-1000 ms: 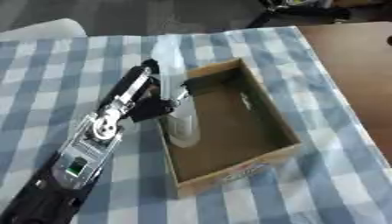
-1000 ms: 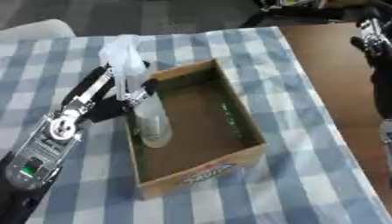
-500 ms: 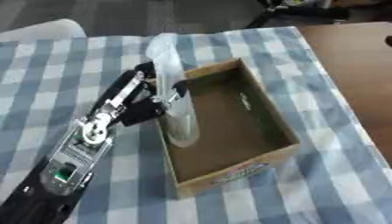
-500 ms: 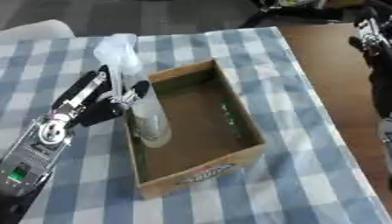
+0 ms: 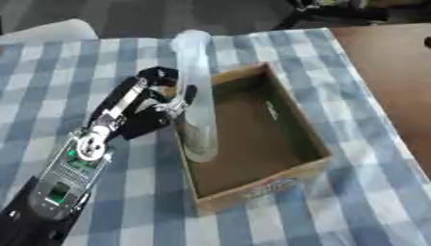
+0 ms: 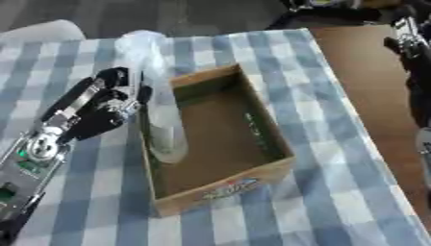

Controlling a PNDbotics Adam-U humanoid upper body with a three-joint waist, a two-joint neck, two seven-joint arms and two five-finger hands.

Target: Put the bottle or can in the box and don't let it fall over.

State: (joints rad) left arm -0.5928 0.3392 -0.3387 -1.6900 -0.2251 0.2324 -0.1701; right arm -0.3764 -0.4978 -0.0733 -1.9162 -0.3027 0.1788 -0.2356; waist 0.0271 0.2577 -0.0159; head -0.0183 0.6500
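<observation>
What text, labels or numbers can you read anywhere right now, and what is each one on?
Nothing can be read.
Cardboard box: a coloured printed mark on its near outer wall, too blurred to read.
Cardboard box, inner right wall: a pale mark, not readable.
Left hand, on the arm behind it: green patches, no characters to make out.
Clear bottle: no label visible.

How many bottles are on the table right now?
1: a clear bottle standing inside the cardboard box, against its left wall, beside the left hand. None other shows.
</observation>
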